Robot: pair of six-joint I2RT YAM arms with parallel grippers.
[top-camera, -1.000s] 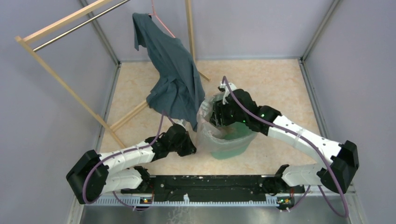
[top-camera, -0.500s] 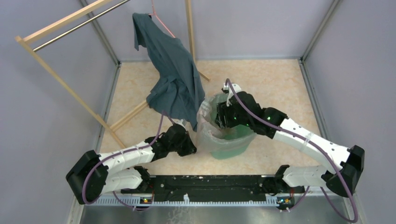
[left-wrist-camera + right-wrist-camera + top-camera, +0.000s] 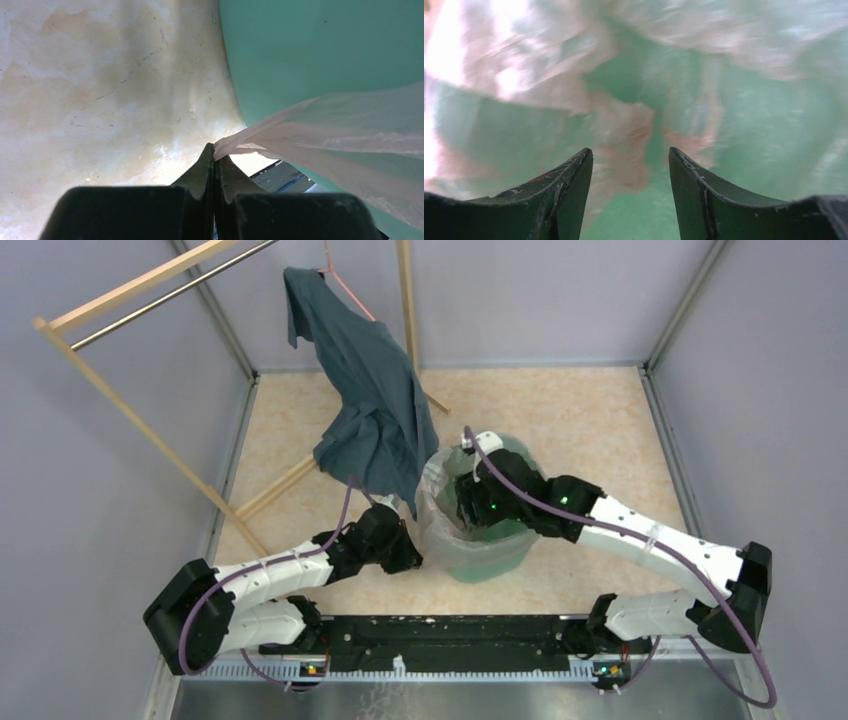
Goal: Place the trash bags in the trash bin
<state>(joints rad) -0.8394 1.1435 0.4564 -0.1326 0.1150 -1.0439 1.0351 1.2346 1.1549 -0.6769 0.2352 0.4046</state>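
Nearest you, the left fingers (image 3: 202,172) are clenched on a bunched corner of the pale pink trash bag (image 3: 345,125), low against the outside of the teal trash bin (image 3: 320,45) and just above the desk (image 3: 100,75). Beyond, the right fingers (image 3: 569,190) stand parted inside the bin, grasping nothing, with loose film around them. You look partway done: the bag drapes over the rim, but pressing it down and letting go of that corner remain.

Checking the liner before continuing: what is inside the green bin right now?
Inside the trash bin the pink trash bag lies crumpled against the walls, and the right gripper reaches in, jaws open. Whether anything lies under the film cannot be seen.
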